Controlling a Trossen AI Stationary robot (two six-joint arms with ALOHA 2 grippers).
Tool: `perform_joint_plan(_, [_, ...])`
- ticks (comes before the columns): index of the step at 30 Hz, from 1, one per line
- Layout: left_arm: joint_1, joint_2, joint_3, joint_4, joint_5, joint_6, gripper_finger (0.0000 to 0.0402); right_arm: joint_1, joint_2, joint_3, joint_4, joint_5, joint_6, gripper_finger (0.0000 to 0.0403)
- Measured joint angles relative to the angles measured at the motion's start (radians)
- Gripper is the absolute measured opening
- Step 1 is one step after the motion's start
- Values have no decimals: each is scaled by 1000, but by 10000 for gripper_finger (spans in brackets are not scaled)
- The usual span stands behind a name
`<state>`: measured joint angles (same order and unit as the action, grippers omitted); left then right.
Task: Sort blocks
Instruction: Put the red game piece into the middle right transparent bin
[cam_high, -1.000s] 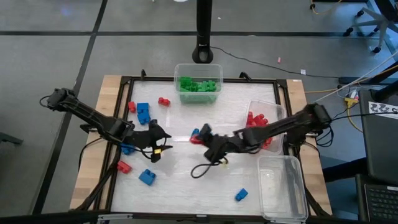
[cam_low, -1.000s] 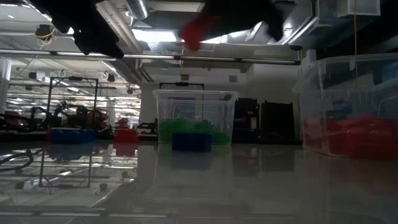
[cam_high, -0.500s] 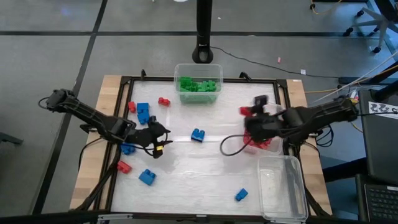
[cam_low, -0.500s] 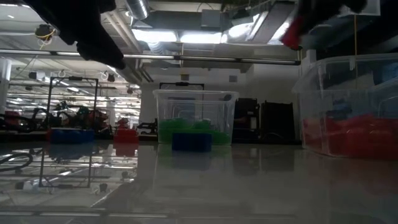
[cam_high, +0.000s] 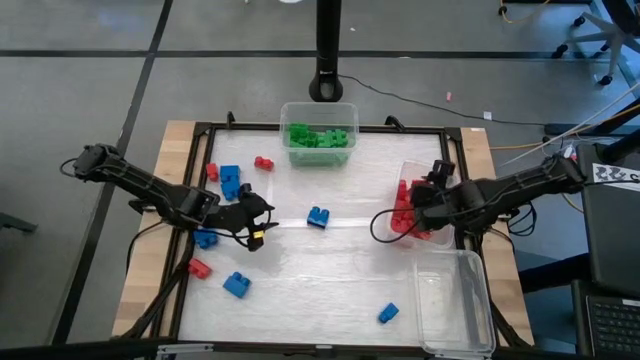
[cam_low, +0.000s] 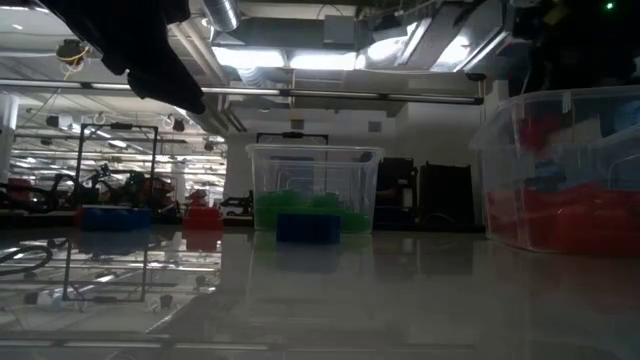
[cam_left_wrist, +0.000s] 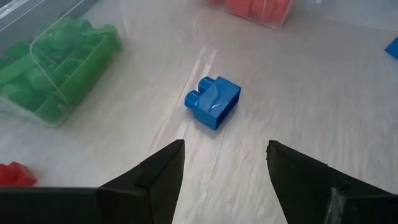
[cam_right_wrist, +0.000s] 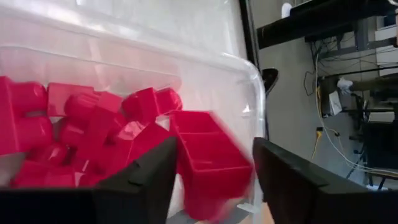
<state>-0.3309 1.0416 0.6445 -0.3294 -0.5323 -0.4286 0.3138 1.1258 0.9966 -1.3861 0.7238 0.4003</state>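
Observation:
My right gripper (cam_right_wrist: 214, 186) hangs open over the clear tub of red blocks (cam_high: 447, 180) at the table's right edge. A blurred red block (cam_right_wrist: 211, 165) shows between its fingers, above the red pile (cam_right_wrist: 81, 134). Left of the table's centre, my left gripper (cam_left_wrist: 224, 162) is open above the tabletop and points at a blue block (cam_left_wrist: 212, 102) that rests on its side on the table (cam_high: 319, 216). In the low view that gripper shows dark at the top left (cam_low: 150, 60). My right gripper has the red block (cam_right_wrist: 211, 165) in the gap between its two fingers, which point down into the tub. The block is blurred, and I cannot tell whether either finger touches it.
A tub of green blocks (cam_high: 319, 135) stands at the far edge. An empty clear tub (cam_high: 455, 300) stands at the near right. Loose blue blocks (cam_high: 230, 181) (cam_high: 237, 285) (cam_high: 388, 313) and red blocks (cam_high: 264, 162) (cam_high: 199, 267) are scattered over the table's left and near parts.
My right gripper has swung from the table's centre toward its right edge with a red block and now hangs over the red tub; its wrist has rolled on the way. The blue block at the centre has stayed in place.

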Motion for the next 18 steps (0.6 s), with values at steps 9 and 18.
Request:
perform_joint_plan(9, [40, 1, 0, 2, -1, 68, 214, 1, 18, 30, 72, -95, -10, 309])
perform_joint_plan(18, [336, 8, 11, -119, -26, 98, 202, 111, 54, 29, 581, 97, -371, 332])
